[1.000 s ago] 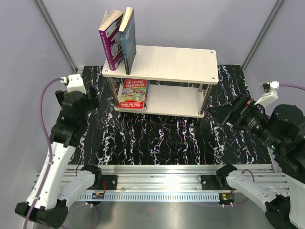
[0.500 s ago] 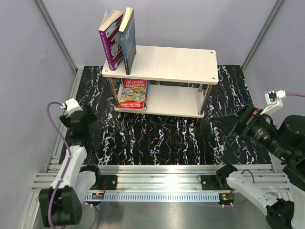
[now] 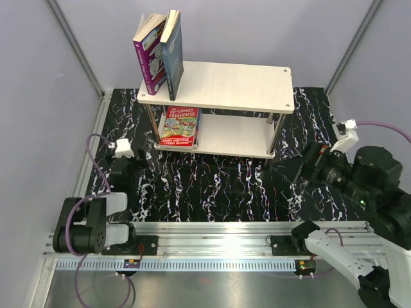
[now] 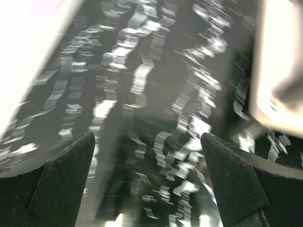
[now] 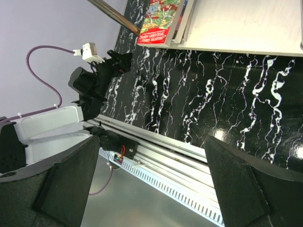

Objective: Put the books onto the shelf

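The shelf [image 3: 225, 85] stands at the back of the black marbled mat [image 3: 218, 186]. Two books stand upright at the left end of its top board: a purple one [image 3: 146, 56] and a dark teal one [image 3: 173, 56]. A red-green Treehouse book [image 3: 180, 125] lies on the lower board, also seen as the red book [image 5: 161, 18] in the right wrist view. My left gripper [image 3: 137, 168] is low over the mat at the left, open and empty [image 4: 147, 179]. The right gripper [image 3: 287, 169] hovers right of the shelf, open and empty [image 5: 154, 184].
Metal rails [image 3: 212, 240] run along the near edge with both arm bases. Grey walls close in the left, back and right. The left arm [image 5: 94, 80] shows in the right wrist view. A pale blurred edge [image 4: 279, 71] sits at the right of the left wrist view.
The left arm has folded down and back toward its base, bringing its gripper low over the mat. The right gripper has moved only a little. The books have not moved.
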Robot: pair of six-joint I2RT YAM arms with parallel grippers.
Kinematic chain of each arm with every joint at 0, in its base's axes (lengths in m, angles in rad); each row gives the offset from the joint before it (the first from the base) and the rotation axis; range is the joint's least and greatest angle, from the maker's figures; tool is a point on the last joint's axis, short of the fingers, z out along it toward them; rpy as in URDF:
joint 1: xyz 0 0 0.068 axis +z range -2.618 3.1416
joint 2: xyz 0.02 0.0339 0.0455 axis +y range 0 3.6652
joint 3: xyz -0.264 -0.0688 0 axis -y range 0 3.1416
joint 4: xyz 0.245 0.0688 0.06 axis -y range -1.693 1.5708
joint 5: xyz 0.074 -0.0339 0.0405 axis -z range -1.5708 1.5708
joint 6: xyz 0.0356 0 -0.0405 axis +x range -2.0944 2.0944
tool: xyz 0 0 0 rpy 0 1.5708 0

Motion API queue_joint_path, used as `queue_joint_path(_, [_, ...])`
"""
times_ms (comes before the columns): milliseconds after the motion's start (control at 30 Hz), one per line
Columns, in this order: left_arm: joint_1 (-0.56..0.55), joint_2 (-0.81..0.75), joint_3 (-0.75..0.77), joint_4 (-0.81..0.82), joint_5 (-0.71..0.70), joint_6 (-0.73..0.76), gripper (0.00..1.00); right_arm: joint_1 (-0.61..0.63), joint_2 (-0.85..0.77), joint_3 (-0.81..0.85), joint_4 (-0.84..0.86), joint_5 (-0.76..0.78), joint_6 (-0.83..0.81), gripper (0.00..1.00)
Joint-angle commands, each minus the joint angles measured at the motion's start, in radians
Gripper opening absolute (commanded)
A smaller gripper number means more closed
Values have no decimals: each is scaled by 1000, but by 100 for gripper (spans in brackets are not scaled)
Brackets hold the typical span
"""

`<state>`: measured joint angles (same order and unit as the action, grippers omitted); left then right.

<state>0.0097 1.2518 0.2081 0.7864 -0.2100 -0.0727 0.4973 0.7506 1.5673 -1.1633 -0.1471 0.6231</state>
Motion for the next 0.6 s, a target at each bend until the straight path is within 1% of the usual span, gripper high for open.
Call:
queue_joint_path(0, [-56, 69, -23, 311, 57, 125, 97, 0, 9, -77, 126, 7, -16, 100])
queue_joint_path(33, [-54, 55, -27, 301, 51, 116, 99, 0, 7, -90, 129, 29, -4, 100])
queue_joint_path(100, [-54, 73, -29, 339, 32, 116, 99, -2, 9, -122, 145, 81, 24, 100])
queue_joint_path(133, [-56, 71, -20, 324, 32, 114, 99, 0, 10, -128, 154, 89, 35, 100])
queue_joint_path(167, [-54, 63, -21, 306, 35, 110, 99, 0, 4, -142, 174, 80, 23, 100])
queue_joint_path(233, [-53, 75, -19, 323, 32, 111, 99, 0, -6, -193, 244, 76, -11, 100])
queue_joint_path(267, [-53, 71, -19, 323, 31, 110, 99, 0, -16, -193, 244, 80, -17, 100])
queue_joint_path(333, [-51, 69, -19, 313, 32, 108, 99, 0, -39, -268, 327, 83, -39, 100])
queue_joint_path(367, [-48, 72, -18, 318, 38, 108, 99, -2, -66, -300, 361, 89, -74, 100])
queue_joint_path(400, [-48, 70, -19, 312, 37, 106, 99, 0, -79, -370, 432, 102, -115, 100])
queue_joint_path(467, [-48, 70, -18, 310, 38, 108, 99, 0, -108, -438, 494, 141, -221, 100])
queue_joint_path(500, [-47, 72, -16, 313, 40, 106, 99, 0, -111, -499, 561, 200, -258, 100])
queue_joint_path(567, [-45, 70, -16, 309, 41, 105, 99, 0, -111, -556, 628, 285, -342, 100])
